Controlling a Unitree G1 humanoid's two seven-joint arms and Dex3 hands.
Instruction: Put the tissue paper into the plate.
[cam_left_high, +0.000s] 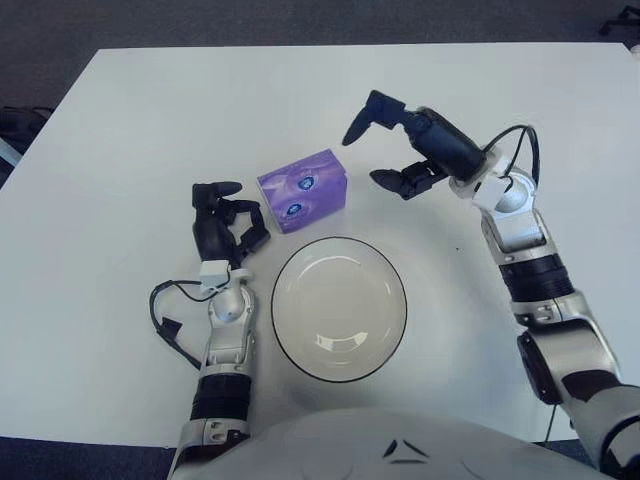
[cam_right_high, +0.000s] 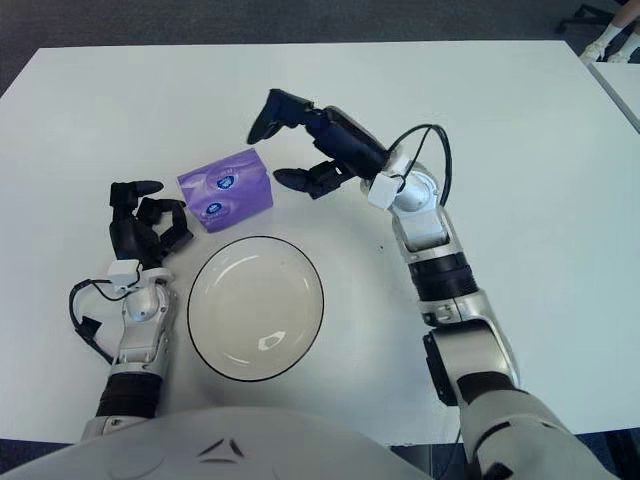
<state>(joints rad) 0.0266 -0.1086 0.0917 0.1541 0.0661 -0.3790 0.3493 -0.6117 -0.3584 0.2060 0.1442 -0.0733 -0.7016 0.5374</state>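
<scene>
Right hand (cam_left_high: 385, 150) partly open beside the purple tissue pack, holding nothing.

Its black fingers (cam_left_high: 368, 117) point left, apart from the small purple plastic-wrapped tissue pack (cam_left_high: 302, 190) lying just to their left on the white table (cam_left_high: 150, 120). The round white black-rimmed plate (cam_left_high: 339, 308) sits below the hand. The left hand (cam_left_high: 222, 225), fingers loosely curled and empty, shows left of the pack. Dark carpet (cam_left_high: 300, 20) lies beyond the table.
</scene>
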